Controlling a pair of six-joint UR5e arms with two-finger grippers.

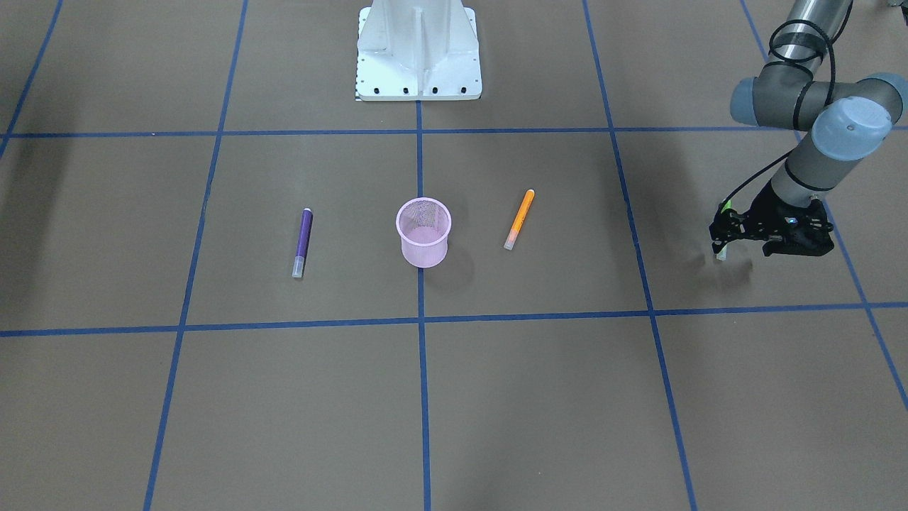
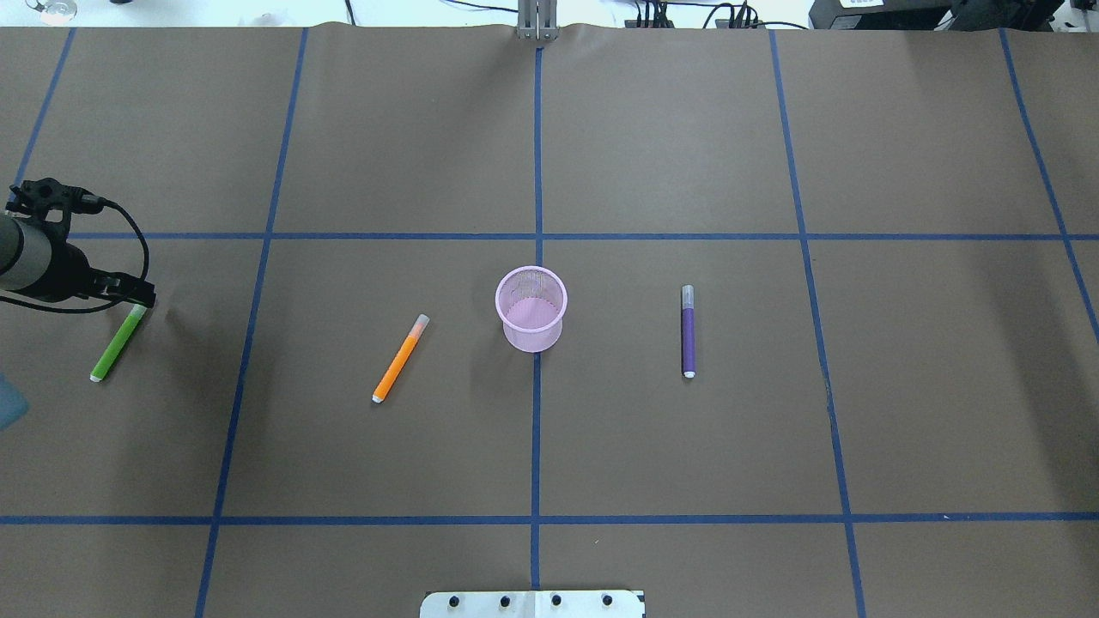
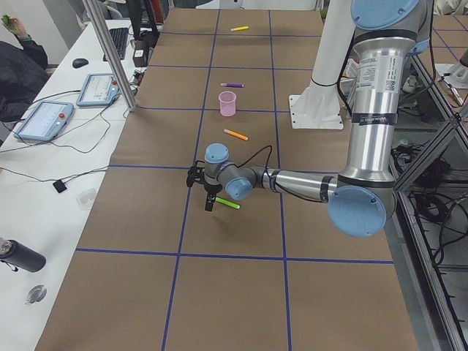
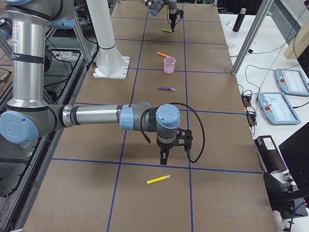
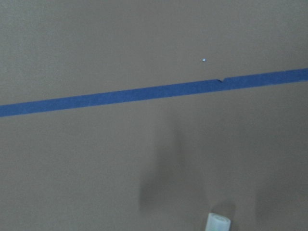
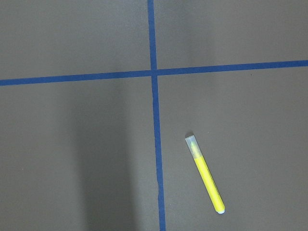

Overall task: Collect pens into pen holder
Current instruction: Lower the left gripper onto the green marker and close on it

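The pink mesh pen holder [image 1: 424, 250] stands upright and empty at the table's middle. The purple pen [image 1: 303, 241] lies on one side of it and the orange pen [image 1: 520, 218] on the other, both flat and apart from it. The green pen [image 2: 116, 343] lies flat near the table's left end. My left gripper [image 2: 129, 299] points down over its pale cap end [image 5: 217, 223] and looks open, with two finger shadows either side of the cap. My right gripper [image 4: 164, 155] shows only in the exterior right view; it is open.
A yellow pen [image 6: 204, 175] lies on the table below my right wrist, beside a crossing of blue tape lines. The robot's white base plate [image 1: 418, 78] is at the table's rear middle. Tablets and cables [image 3: 44, 117] lie beyond the table's edge.
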